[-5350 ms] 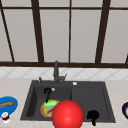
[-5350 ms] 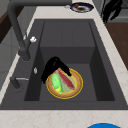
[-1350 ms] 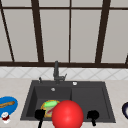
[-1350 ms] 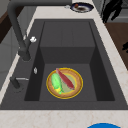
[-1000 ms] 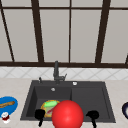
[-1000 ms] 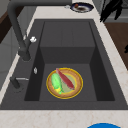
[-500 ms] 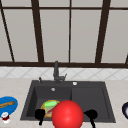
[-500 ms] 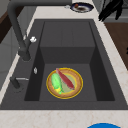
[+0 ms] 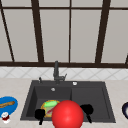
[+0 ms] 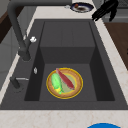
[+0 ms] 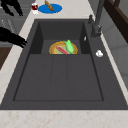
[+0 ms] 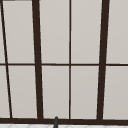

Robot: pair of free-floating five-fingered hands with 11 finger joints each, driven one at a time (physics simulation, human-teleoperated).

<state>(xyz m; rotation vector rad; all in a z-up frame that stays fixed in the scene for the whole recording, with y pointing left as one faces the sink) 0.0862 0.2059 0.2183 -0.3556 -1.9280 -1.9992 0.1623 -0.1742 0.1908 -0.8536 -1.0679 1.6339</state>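
We take the black sink [image 9: 105,100] as our landmark. In its left basin lies the yellow plate [image 10: 75,93] with a green and a red piece. Over its front edge hang our right hand [image 9: 87,109] and left hand [image 9: 39,114]; we cannot tell how their fingers are set. A red ball [image 9: 67,114] sits between them.

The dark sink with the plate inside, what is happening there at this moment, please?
Two black hands float at the front edge of the dark double sink: the left hand and the right hand. Neither holds anything. In the left basin lies a round yellow-rimmed plate carrying a green vegetable and a red strip of food. A large red ball shows between the hands in the front view.
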